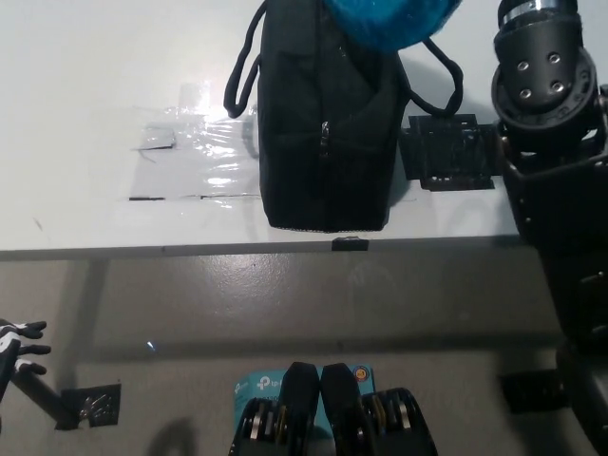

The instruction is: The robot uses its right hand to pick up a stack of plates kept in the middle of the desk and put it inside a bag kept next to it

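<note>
A black bag (328, 123) with looped handles stands on the white desk (85, 76), its mouth at the picture's top edge. A blue stack of plates (389, 19) hangs over the bag's open top, cut off by the picture's edge. My black right arm (551, 142) rises along the right side towards the top edge. Its hand lies outside the picture, so the hold on the plates is hidden. My white left hand (17, 344) rests at the lower left, below the desk, fingers apart and empty.
A black tape patch (449, 152) lies on the desk right of the bag, and a shiny clear tape patch (190, 157) lies to its left. The desk's front edge (190, 251) crosses mid-picture. Black tape marks (92, 406) sit on the grey floor.
</note>
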{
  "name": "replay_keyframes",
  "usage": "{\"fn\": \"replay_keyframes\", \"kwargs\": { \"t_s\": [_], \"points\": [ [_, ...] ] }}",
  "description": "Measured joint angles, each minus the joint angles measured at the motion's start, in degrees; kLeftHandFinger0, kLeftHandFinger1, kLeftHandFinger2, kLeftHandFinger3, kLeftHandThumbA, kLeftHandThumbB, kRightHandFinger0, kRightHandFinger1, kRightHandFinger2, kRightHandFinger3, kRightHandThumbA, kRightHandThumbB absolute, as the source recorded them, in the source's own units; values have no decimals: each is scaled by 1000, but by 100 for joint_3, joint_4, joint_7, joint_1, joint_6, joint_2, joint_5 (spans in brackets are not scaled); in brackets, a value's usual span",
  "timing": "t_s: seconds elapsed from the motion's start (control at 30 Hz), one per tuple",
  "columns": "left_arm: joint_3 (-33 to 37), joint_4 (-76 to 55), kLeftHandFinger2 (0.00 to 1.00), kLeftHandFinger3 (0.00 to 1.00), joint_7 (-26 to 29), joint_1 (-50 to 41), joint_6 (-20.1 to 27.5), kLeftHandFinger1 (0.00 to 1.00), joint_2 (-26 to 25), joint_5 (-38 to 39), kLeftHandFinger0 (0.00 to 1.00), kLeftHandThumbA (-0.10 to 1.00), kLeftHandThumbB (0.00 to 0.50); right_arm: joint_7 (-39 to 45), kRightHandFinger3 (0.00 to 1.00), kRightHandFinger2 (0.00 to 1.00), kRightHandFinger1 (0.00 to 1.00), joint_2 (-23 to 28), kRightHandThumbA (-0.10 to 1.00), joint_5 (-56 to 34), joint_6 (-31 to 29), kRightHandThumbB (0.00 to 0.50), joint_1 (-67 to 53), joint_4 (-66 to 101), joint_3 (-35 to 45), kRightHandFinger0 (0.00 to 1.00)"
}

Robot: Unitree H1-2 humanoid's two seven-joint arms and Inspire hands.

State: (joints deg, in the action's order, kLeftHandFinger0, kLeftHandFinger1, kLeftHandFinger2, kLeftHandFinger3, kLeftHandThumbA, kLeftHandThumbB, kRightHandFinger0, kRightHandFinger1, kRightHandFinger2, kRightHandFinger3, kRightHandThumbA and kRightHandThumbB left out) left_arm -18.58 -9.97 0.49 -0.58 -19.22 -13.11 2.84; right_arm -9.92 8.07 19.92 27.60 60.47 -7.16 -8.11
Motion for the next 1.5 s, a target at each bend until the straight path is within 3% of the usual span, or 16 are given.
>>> {"fn": "replay_keyframes", "kwargs": {
  "t_s": [0.17, 0.23, 0.27, 0.33, 0.47, 0.5, 0.57, 0.7, 0.8, 0.9, 1.03, 1.13, 1.27, 1.37, 1.43, 1.5],
  "points": [
    [9, 0, 586, 663, 0, -1, 0, 471, -1, -5, 387, 611, 0, 159, 67, 143, 0, -70, -100, 575, 1, 278, -101, 18, 9, 0],
    [16, -1, 578, 653, -1, 0, 2, 466, -1, -10, 386, 611, 0, 230, 214, 103, 0, -101, -100, 785, 2, 308, -132, 64, 19, 0],
    [15, -2, 578, 650, 0, -1, 5, 470, -3, -13, 394, 613, 0, 257, 234, 96, 0, -125, -100, 881, 2, 269, -144, 108, 20, 0],
    [14, -4, 579, 648, 0, -2, 5, 472, -7, -21, 398, 615, 0, 360, 139, 111, 0, -242, -100, 1122, 2, 218, -183, 230, 50, 0],
    [15, -5, 571, 653, 0, -1, 11, 457, -7, -38, 385, 574, 0, 598, 0, 239, 0, -518, -100, 1518, 2, 263, -212, 280, 87, 0],
    [11, -4, 565, 646, 0, -2, 12, 450, -7, -39, 377, 568, 0, 660, 9, 252, 0, -599, -100, 1614, 2, 284, -212, 273, 106, 0],
    [9, -4, 565, 645, 0, -1, 14, 449, -7, -39, 375, 571, 0, 735, 206, 286, 0, -725, -100, 1758, 2, 300, -212, 243, 123, 0],
    [16, -2, 573, 651, 0, -1, 41, 459, -2, -42, 380, 598, 0, 892, 21, 321, 0, -933, -100, 2039, 2, 271, -208, 67, 157, 0],
    [16, 1, 573, 653, 0, 1, 62, 443, 1, -41, 367, 585, 0, 1007, 300, 344, 0, -1023, -100, 2217, 2, 313, -138, -223, 173, 0],
    [18, 0, 551, 622, 0, 1, 66, 411, 9, -42, 331, 578, 0, 1049, 327, 255, 0, -1037, -100, 2389, 2, 299, 11, -568, 172, 0],
    [32, 0, 570, 646, 0, 1, 73, 450, 10, -51, 366, 614, 0, 1092, 24, 147, 0, -1032, -100, 2558, 2, 256, 119, -826, 176, 0],
    [55, 0, 551, 648, 0, 1, 78, 429, 11, -58, 355, 611, 0, 1103, 77, 305, 0, -1019, -100, 2701, 2, 302, 126, -1018, 188, 0],
    [62, -2, 553, 631, 0, 0, 78, 422, 13, -59, 341, 590, 0, 1118, 152, 371, 31, -1009, -100, 2914, 2, 349, 124, -1305, 265, 0],
    [73, -1, 566, 622, 0, -1, 88, 450, 13, -65, 370, 605, 0, 1139, 465, 390, 56, -996, -100, 3110, 2, 175, 123, -1546, 291, 0],
    [82, 1, 566, 625, 0, -1, 94, 451, 13, -70, 373, 607, 0, 1239, 612, 411, 65, -1018, -100, 3328, 2, 135, 123, -1758, 377, 0],
    [82, 0, 565, 631, 0, -2, 95, 455, 16, -70, 379, 598, 0, 1330, 529, 363, 11, -1040, -100, 3520, 2, 65, 133, -1961, 456, 0]
  ]
}}
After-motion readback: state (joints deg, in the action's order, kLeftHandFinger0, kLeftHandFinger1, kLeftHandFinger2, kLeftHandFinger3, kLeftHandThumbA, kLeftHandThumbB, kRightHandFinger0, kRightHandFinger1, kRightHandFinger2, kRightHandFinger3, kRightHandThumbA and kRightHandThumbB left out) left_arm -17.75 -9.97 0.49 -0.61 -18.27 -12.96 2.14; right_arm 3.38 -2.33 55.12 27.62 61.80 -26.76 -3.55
